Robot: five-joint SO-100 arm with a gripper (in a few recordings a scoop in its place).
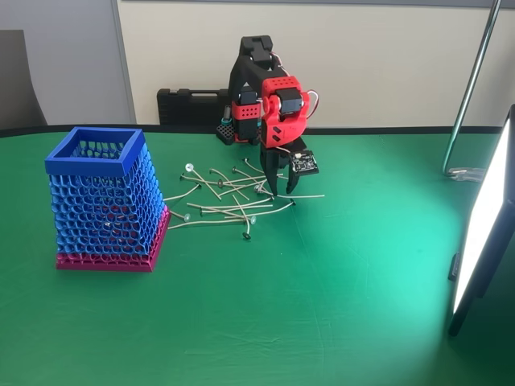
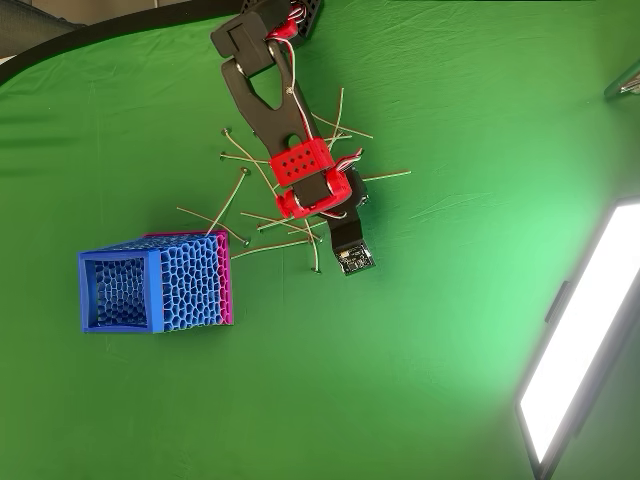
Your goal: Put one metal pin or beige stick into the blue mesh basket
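- Green felt-like cloth covers the table (image 1: 322, 305), faintly creased, with a pale wall and a black plastic case (image 1: 189, 106) along the far edge in the fixed view
- At the right edge of both views a flat light panel (image 1: 483, 233) glares white; a thin metal stand pole (image 1: 471, 84) rises behind it in the fixed view
- The blue mesh basket (image 1: 105, 201) stands upright at the left of the fixed view: a tapered lattice of small round cells, a solid square blue rim on top, a magenta-pink base wider than the rim
- The overhead view looks straight down the basket's square mouth (image 2: 118, 290), showing its honeycomb bottom, while the fixed view shows the sloped lattice walls in profile
- A loose scatter of thin pins (image 1: 229, 201), pale, slender and slightly bent, some with small round heads, lies crisscrossed on the cloth just right of the basket; nearest ones reach close to the pink base
- The arm (image 1: 269, 96) is red and black moulded plastic with exposed wires, and a small circuit board (image 2: 355, 260) hangs at its wrist
- The gripper (image 1: 269, 181) points down with dark fingertips among the pins; its jaws stand slightly apart at the tips in the fixed view, and I cannot tell whether a pin is caught between them
- From overhead, the red wrist covers the fingers
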